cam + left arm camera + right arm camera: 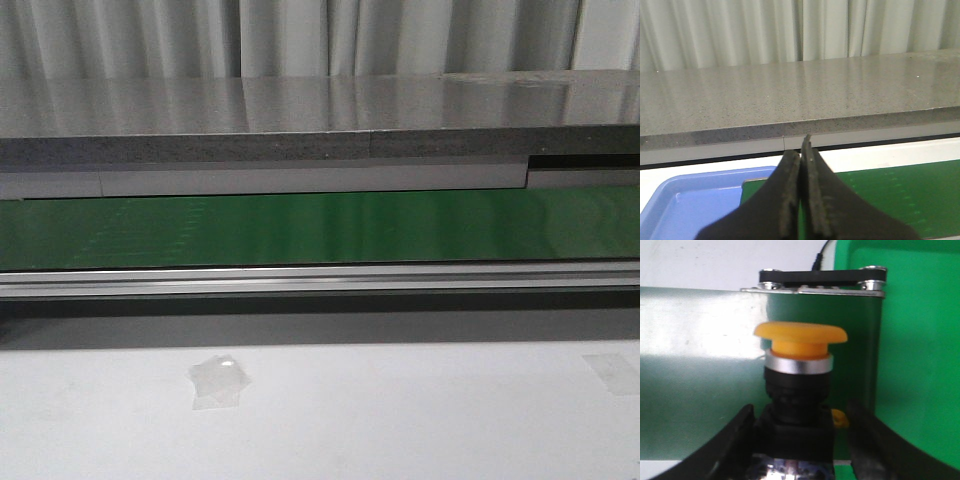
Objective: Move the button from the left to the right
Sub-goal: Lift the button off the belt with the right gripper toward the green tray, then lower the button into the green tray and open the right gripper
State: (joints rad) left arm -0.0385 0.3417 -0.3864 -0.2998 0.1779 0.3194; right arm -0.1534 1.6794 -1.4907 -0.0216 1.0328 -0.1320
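The button (800, 335) shows only in the right wrist view: a yellow-orange mushroom cap on a silver ring and a black boxy body. It sits between the fingers of my right gripper (801, 410), over the green belt (700, 390) near the belt's end. The left finger lies against the body. A narrow gap shows between the body and the right finger (865, 430), but the jaws are closed on the body. My left gripper (801, 150) is shut and empty, above the edge of a blue tray (685, 200). Neither gripper nor the button shows in the front view.
A green tray (920, 340) lies just past the belt's end bracket (822, 276). The front view shows the green belt (320, 228), its metal rail (320, 280), a grey counter (300, 120) behind, and a tape patch (220, 380) on the white table.
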